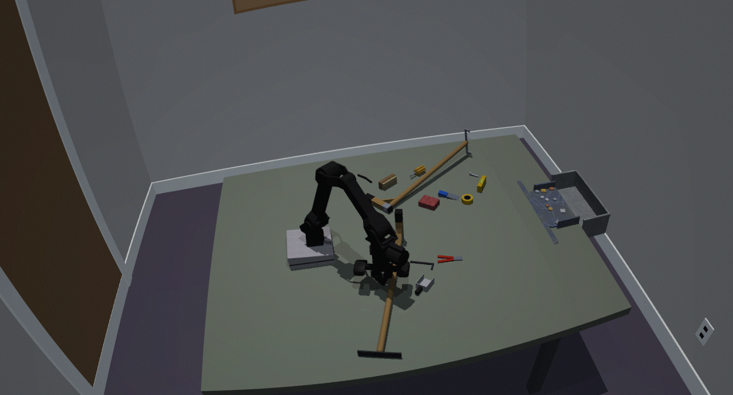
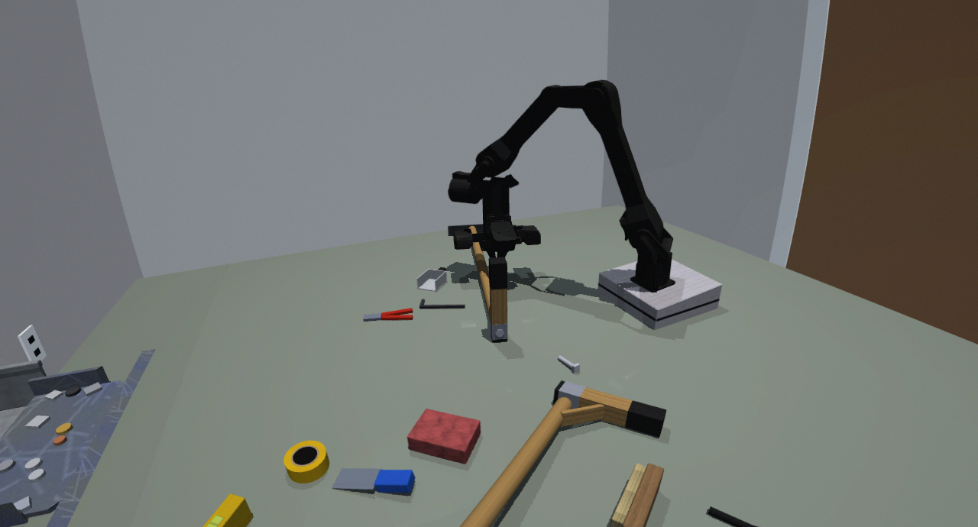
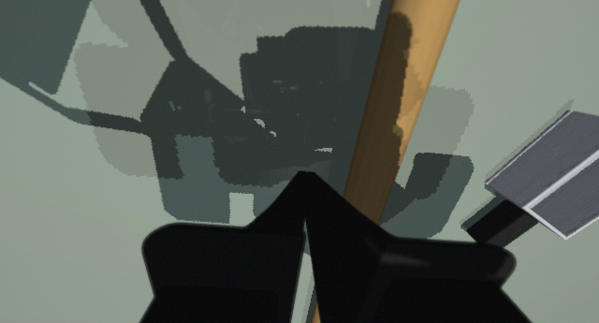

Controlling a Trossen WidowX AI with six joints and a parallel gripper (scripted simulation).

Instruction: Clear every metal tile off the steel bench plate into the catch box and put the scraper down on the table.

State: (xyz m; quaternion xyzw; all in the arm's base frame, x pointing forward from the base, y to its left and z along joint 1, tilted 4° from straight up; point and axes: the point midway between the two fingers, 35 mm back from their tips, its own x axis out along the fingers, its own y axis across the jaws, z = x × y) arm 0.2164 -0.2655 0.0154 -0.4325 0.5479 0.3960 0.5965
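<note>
My gripper (image 1: 381, 281) (image 3: 305, 179) is shut and empty, pointing down above the table, just beside the long scraper's pole. Its fingertips are mostly hidden behind the grip in the exterior view. The long scraper (image 1: 386, 316) (image 2: 482, 271) (image 3: 428, 33) lies on the table, its flat dark blade (image 1: 379, 354) near the front edge and its black-ended grip (image 1: 398, 215) (image 2: 497, 272) standing up. The steel plate (image 1: 556, 214) (image 2: 76, 415) at the far right carries several small tiles (image 1: 562, 210) (image 2: 37, 421). The grey catch box (image 1: 597, 224) adjoins its far end.
A wooden-handled rake (image 1: 425, 178) (image 2: 519, 462) lies behind. A red block (image 1: 429, 202) (image 2: 444, 435), tape roll (image 1: 467, 198) (image 2: 306, 461) and blue-handled knife (image 1: 444, 193) (image 2: 394, 481) lie nearby. Red pliers (image 1: 445, 258) (image 2: 396, 314), a hex key (image 1: 421, 263) and small scoop (image 1: 425, 282) (image 3: 547, 173) lie right of the scraper.
</note>
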